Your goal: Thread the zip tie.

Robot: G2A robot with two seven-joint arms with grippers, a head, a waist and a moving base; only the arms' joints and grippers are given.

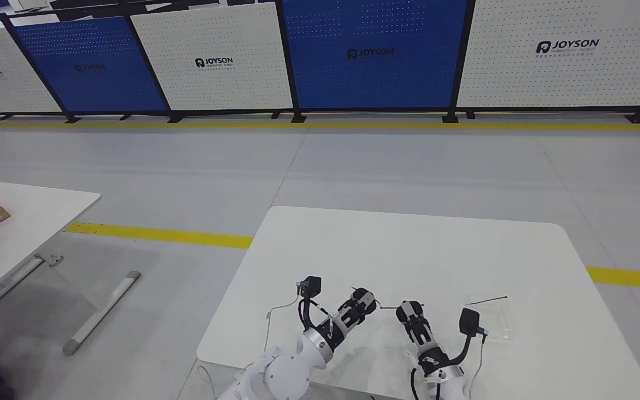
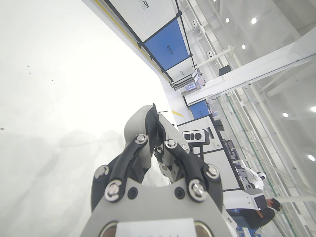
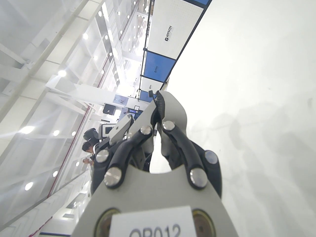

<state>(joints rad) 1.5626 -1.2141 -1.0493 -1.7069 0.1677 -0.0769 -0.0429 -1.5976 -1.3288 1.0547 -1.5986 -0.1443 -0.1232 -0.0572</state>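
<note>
Right wrist view: my right hand [image 3: 157, 97] pinches the zip tie [image 3: 150, 93], its head protruding past the fingertips [image 3: 170, 103]. My left hand [image 2: 156, 108] is pressed together, just beside, over the worktop [image 1: 420, 250].

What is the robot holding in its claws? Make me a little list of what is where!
Table: white, both arms at its near edge
Right gripper: shut on a black zip tie, head poking out past the fingertips
Left gripper: shut; cannot tell if it holds anything
Second zip tie: lies on the table by a clear tray, near the right arm
Threading: no tail through the held tie's head yet
</note>
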